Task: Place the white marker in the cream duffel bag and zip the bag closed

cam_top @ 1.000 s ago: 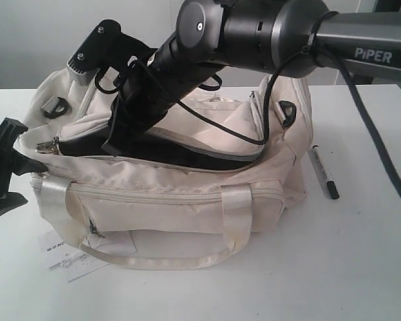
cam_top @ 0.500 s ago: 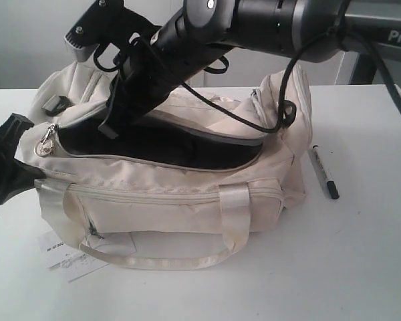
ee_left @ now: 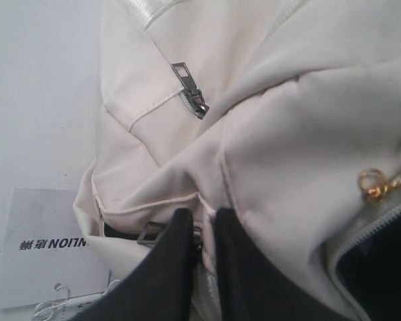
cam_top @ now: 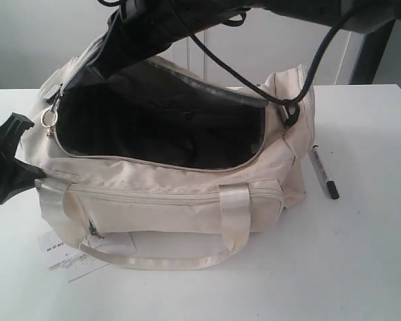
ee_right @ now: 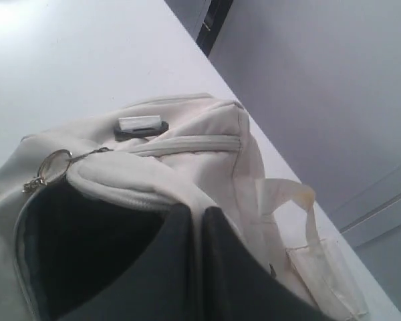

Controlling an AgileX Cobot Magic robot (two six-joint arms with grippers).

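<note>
One cream duffel bag (cam_top: pixel 160 200), one white marker (cam_top: pixel 322 172) beside it.

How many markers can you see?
1. The slim grey-white marker with a black cap lies on the white table by the cream fabric duffel bag's end; others may be hidden.

Above the cream duffel bag (cam_top: pixel 160 194), the right arm (cam_top: pixel 147 33) is cut off by the picture's top edge. Inside the bag all is too dark to tell. The paper tag (cam_top: pixel 57 253) lies half hidden under the bag's front.
</note>
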